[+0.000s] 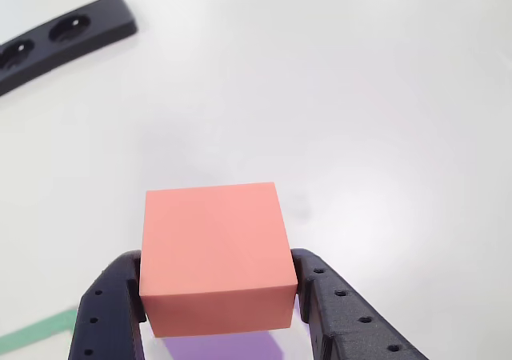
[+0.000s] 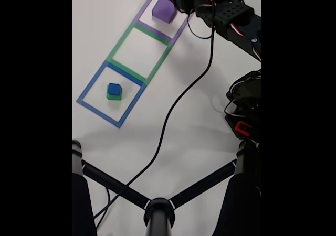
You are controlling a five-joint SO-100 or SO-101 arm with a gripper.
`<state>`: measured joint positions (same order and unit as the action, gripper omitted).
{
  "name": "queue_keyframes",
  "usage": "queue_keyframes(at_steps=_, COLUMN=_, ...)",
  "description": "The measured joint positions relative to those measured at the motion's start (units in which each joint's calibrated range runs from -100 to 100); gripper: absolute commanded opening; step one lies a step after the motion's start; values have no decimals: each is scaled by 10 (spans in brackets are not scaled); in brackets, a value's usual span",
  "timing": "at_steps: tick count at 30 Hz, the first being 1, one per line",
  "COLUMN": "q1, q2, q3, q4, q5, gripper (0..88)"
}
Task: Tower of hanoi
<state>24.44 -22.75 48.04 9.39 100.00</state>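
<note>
Bright, even light; soft shadows, slight blur.

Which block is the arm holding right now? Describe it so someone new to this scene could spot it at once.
In the close-up view, start at the gripper at the bottom edge. Between its two dark fingers sits the salmon-orange block, held above the purple block. It is the only salmon-orange block and the only one in the gripper.

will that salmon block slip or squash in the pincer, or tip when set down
The salmon-orange block looks like matte foam, so probably light and grippy, unlikely to slip. The pincer clamps its flat sides without visible denting, so it seems fairly firm. Its broad flat faces should sit steady on the purple block, not roll.
</note>
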Motion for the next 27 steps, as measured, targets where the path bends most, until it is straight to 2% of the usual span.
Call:
queue_keyframes(at_steps=4, q1=0, q2=-50, q3=-145, q4=266, q5=-4, gripper=154)
queue_keyframes(at_steps=7, q1=-3, q2=-58, q3=-269, q4=453, q5=-32, gripper=155)
queue_keyframes(at_steps=13, q1=-52, q2=-62, q3=-465, q4=697, q5=-83, gripper=152)
queue_keyframes(at_steps=18, q1=-111, q2=-85, q3=-535, q4=791, q5=-116, gripper=149)
queue_keyframes(at_steps=27, q1=-205, q2=-152, q3=-535, q4=819, q5=-138, gripper=146)
